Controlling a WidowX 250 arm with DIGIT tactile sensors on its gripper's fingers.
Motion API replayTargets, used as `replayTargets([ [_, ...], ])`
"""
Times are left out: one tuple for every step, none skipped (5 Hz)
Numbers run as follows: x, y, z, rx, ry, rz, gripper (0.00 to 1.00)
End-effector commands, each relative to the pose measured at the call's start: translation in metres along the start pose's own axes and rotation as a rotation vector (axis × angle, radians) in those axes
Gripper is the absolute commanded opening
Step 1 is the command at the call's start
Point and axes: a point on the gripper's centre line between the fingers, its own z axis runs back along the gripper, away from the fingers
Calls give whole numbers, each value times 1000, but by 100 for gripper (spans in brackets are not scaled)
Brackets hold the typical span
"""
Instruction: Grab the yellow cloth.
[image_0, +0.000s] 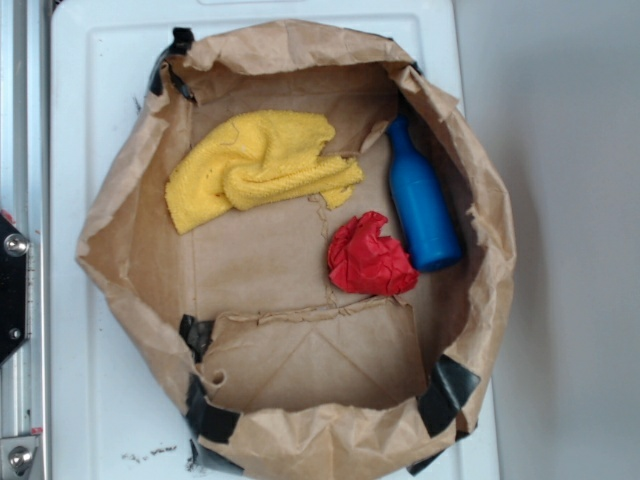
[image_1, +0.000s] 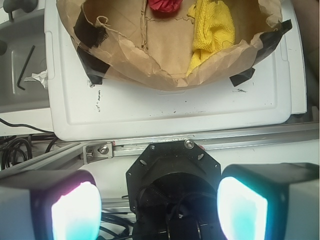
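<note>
The yellow cloth (image_0: 258, 165) is a fuzzy folded towel lying in the upper left of the brown paper bag's (image_0: 120, 215) open bottom. It also shows at the top of the wrist view (image_1: 212, 30), inside the bag. My gripper (image_1: 159, 207) is open and empty, its two glowing pads wide apart at the bottom of the wrist view. It is well outside the bag, over the robot's black base. The gripper does not show in the exterior view.
A blue bottle (image_0: 420, 205) lies at the bag's right side. A red crumpled wad (image_0: 370, 257) lies beside it and shows in the wrist view (image_1: 165, 5). The bag sits on a white lid (image_1: 175, 107). A metal rail (image_1: 210, 145) runs between lid and base.
</note>
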Motion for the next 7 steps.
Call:
replayTargets([
  [0, 0, 0, 0, 0, 0, 100],
  [47, 3, -11, -52, -34, 5, 100],
  [75, -1, -21, -32, -105, -28, 100],
  [100, 10, -43, -56, -151, -170, 100],
  [114, 25, -61, -81, -142, -209, 100],
  [125, 48, -89, -92, -70, -155, 100],
  [125, 48, -89, -92, -70, -155, 100],
])
